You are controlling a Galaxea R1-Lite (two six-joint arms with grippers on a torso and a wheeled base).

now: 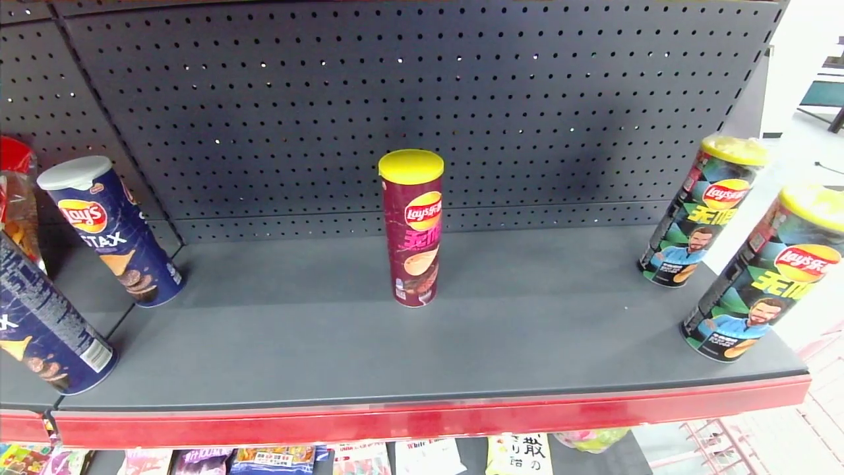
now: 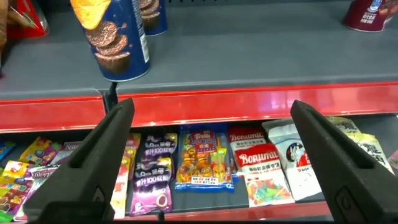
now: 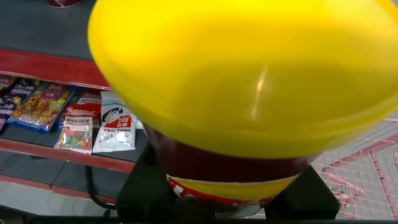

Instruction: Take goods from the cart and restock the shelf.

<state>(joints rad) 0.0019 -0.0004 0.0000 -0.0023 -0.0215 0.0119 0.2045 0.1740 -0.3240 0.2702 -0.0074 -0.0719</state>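
A maroon chip can (image 1: pixel 412 231) with a yellow lid stands upright in the middle of the grey shelf (image 1: pixel 316 349). In the right wrist view, my right gripper (image 3: pixel 230 199) is shut on another yellow-lidded can (image 3: pixel 249 68) with a dark red body, held in front of the shelf's red edge. My left gripper (image 2: pixel 212 109) is open with nothing between its black fingers (image 2: pixel 93 162). It faces the red shelf edge (image 2: pixel 249 99), below a blue can (image 2: pixel 118 37).
Two blue cans (image 1: pixel 109 227) (image 1: pixel 39 323) stand at the shelf's left and two green cans (image 1: pixel 709 211) (image 1: pixel 768 277) at its right. Wide gaps lie beside the maroon can. Snack bags (image 2: pixel 205 162) fill the lower shelf. A pink wire frame (image 3: pixel 360 180) is at the right.
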